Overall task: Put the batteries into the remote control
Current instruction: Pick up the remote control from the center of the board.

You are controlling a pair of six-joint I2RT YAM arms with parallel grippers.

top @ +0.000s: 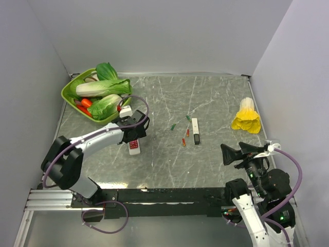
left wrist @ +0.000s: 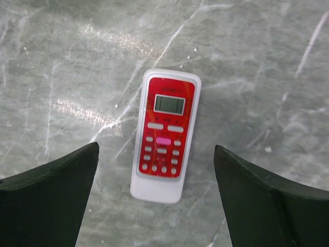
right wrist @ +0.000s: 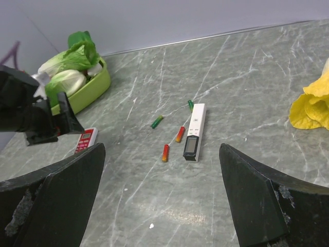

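Hovering over the face-up remote control (left wrist: 164,136), left tool (left wrist: 156,150) gapes empty; right tool (right wrist: 162,149) likewise

The right gripper (right wrist: 160,149) gapes wide, its dark fingers (right wrist: 61,195) framing the marbled worktop (right wrist: 247,77). Mid-worktop, two orange-red batteries (right wrist: 165,152) lie apart, just left of a white-and-black bar (right wrist: 194,132), with two green pieces (right wrist: 157,121) beyond them. The remote control (right wrist: 86,140) lies red face up near the left edge, beside the left gripper (right wrist: 61,123). A green basket (right wrist: 90,90) of leafy vegetables sits in the far left corner, and a yellow thing (right wrist: 311,105) lies at the right edge.
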